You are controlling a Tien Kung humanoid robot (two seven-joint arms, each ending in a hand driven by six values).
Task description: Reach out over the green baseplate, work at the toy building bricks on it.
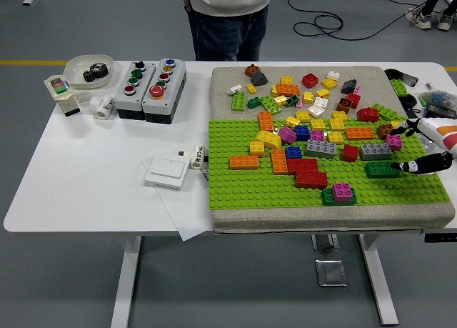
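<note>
Grey floor fills the background, with black cables in the upper right of the frame and a person (227, 17) standing at the top centre behind a white table (86, 192). On the right half of the table lies a grey mat (228, 81) carrying the green baseplate (243, 189), which takes up the lower right middle of the frame. Toy bricks (314, 138) in many colours crowd the plate's upper part and spill onto the mat above it. At the upper left sit two grey button boxes (150, 88), a white bowl (87, 69) holding a dark gear, and lower down a white switch plate (167, 172) on a paper sheet. The right hand (423, 148) enters from the right edge at mid height, its fingers (414, 167) spread apart and holding nothing; one fingertip is close to a dark green brick (380, 169) and another near a pink brick (393, 141). The left hand is not visible. My reading is that the reach over the plate is under way and no brick is grasped yet. The next move likely calls for settling the open fingers around one brick, probably the dark green one, without knocking its neighbours
</note>
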